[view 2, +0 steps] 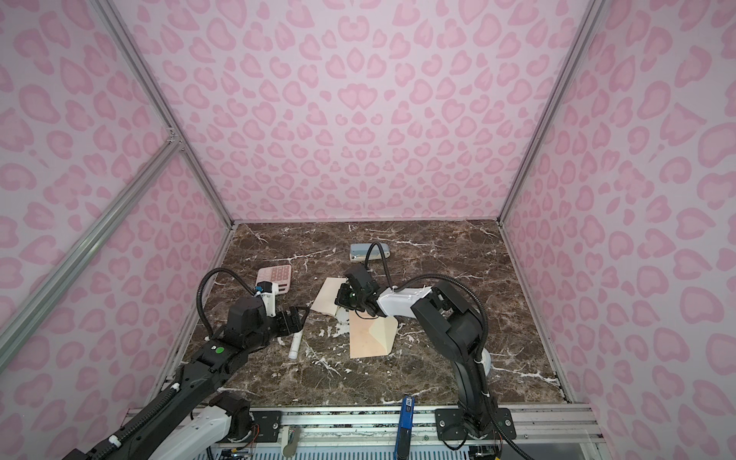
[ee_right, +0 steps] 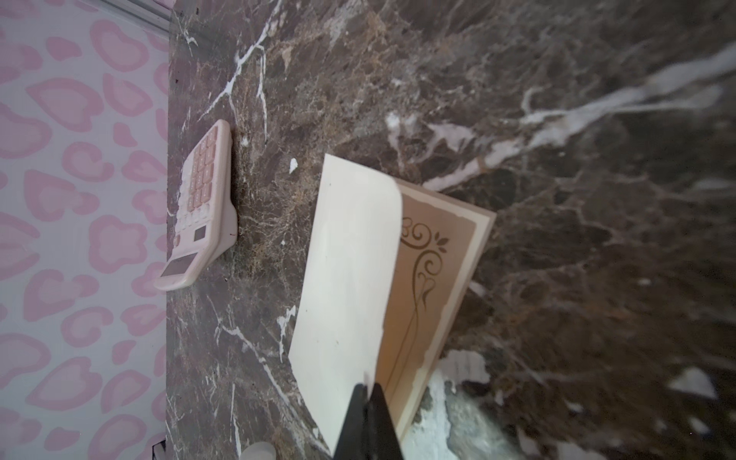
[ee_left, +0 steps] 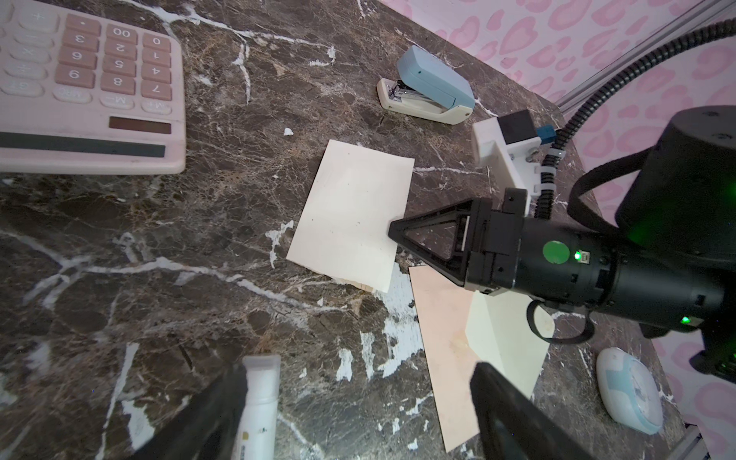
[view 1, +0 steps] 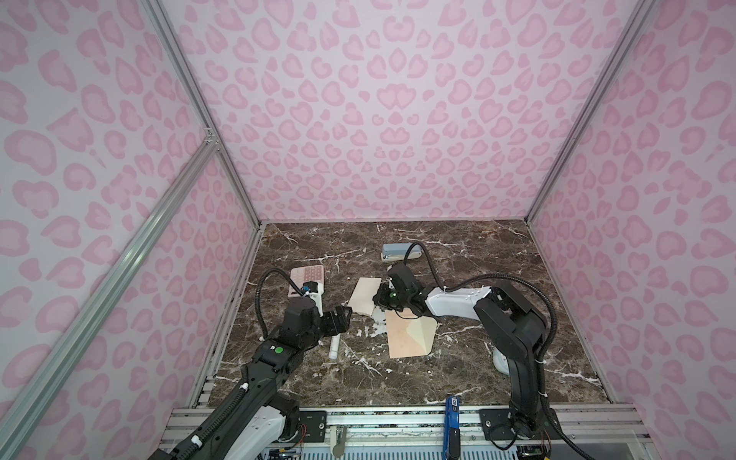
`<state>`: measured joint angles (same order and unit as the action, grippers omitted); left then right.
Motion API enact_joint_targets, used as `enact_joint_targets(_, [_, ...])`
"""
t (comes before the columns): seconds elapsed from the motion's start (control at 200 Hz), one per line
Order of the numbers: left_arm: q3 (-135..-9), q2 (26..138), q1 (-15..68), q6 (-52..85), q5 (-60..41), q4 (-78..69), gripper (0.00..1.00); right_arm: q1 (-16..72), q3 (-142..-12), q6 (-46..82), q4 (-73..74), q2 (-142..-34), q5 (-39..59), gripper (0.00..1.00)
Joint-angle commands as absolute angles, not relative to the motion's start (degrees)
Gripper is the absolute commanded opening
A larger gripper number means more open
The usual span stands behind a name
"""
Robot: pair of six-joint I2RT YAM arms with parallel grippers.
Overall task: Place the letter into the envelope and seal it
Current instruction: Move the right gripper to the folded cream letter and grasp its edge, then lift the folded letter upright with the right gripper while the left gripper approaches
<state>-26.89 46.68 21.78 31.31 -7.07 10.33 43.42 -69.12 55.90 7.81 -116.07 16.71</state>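
Observation:
The letter lies mid-table as a cream sheet folded over on itself. In the right wrist view its plain upper leaf curls up off the printed leaf with the brown border and flourish. My right gripper is shut on the near edge of that upper leaf. The peach envelope lies just beside the letter, its paler pointed flap spread open, partly under the right arm. My left gripper hovers open left of the letter, holding nothing.
A white glue stick lies by the left gripper's finger. A pink calculator sits back left and a blue stapler behind the letter. A white-and-blue round object lies near the right arm's base.

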Motion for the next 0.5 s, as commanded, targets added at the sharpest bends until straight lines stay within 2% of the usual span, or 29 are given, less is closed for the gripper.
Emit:
enact_joint_targets(0.0, [-27.67,46.3,21.72,31.29,-7.3,9.98,0.9,43.42,-69.52,54.61,8.97,-115.39,17.04,0.01])
enact_joint_targets(0.495, [-31.19,44.68,21.03,31.63,-9.21,10.52,0.94,43.35,-71.2,45.12,0.63,-104.06,18.84,0.0])
